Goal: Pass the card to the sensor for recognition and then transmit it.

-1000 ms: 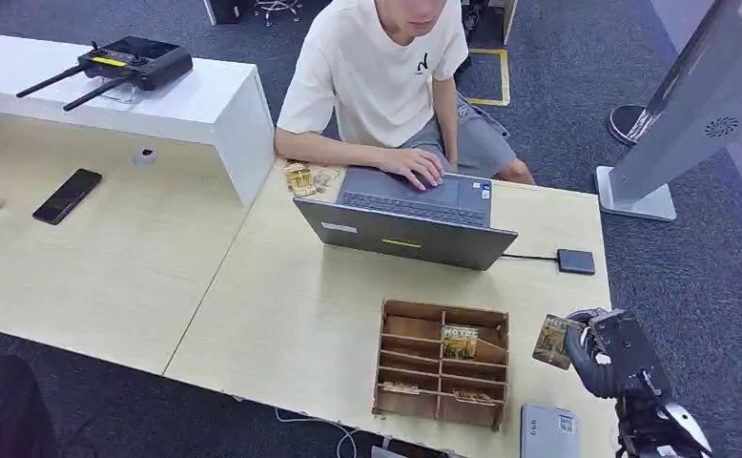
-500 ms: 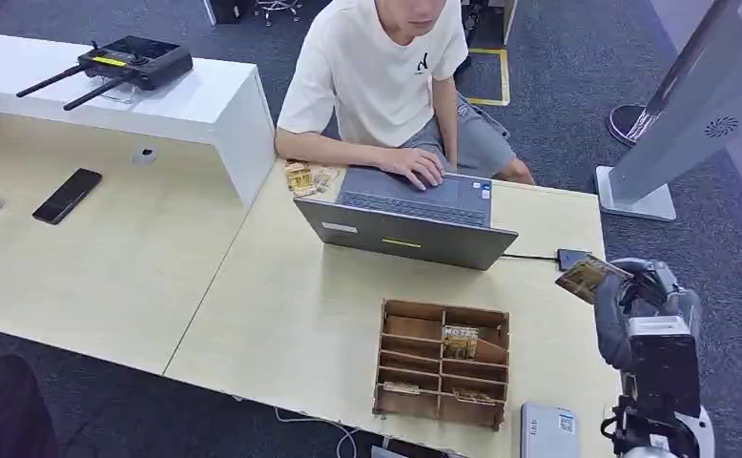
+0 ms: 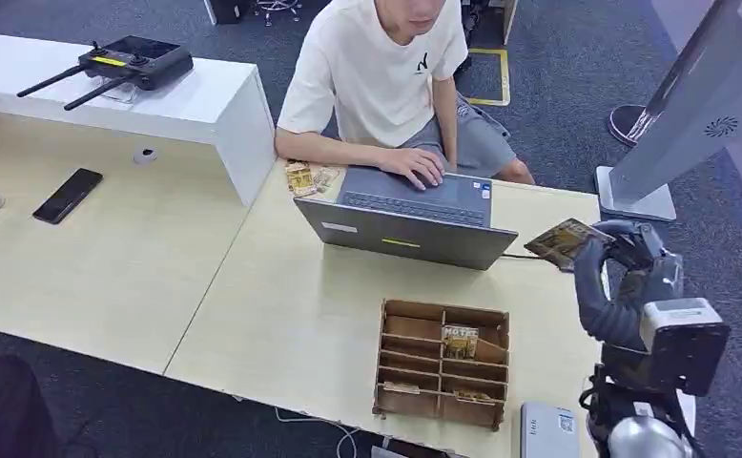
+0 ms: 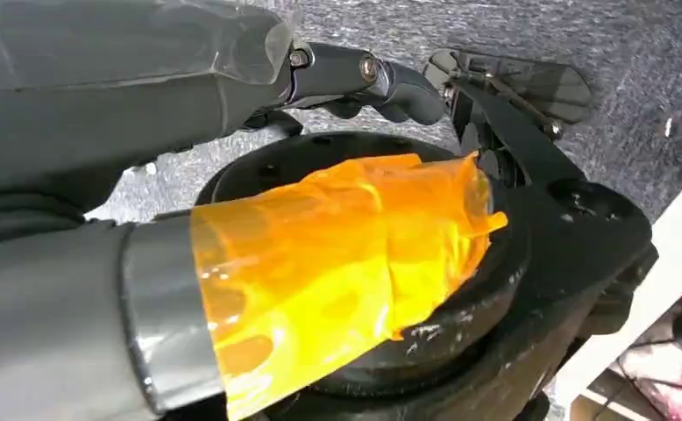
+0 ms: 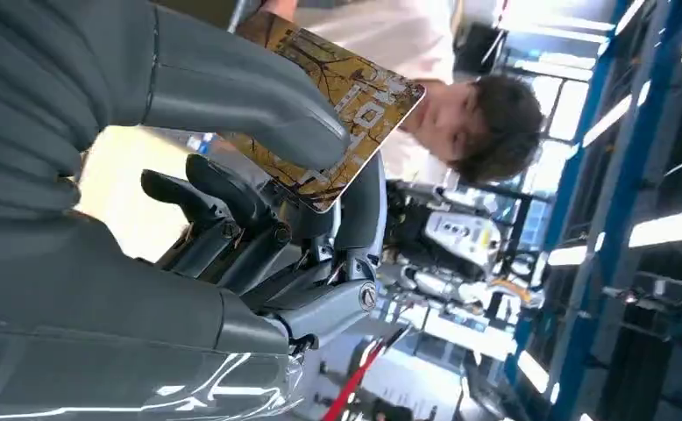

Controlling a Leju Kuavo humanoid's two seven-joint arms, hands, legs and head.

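head view: right hand (image 3: 625,272) raised above the right end of the tabletop (image 3: 281,315), card (image 3: 566,239) pinched at the hand's far tip. the card lies nearly flat, its long axis running out leftward and away from the fingers, toward the back of the laptop (image 3: 405,234). a small dark pad on a cable, likely the sensor, sits on the tabletop just under the card's free end and is mostly hidden by it. judgement: the coming move is a carry leftward and up, card toward the seated person. wooden sorter box (image 3: 443,361) stands nearer the robot, well apart from the card.

left wrist view: left hand (image 4: 381,83) hangs over the floor, dark fingers curled in, nothing in them.

right wrist view: thick thumb pressed on the card (image 5: 337,105) face, darker fingers (image 5: 232,219) behind it; the card's free half projects beyond the thumb toward a seated person.
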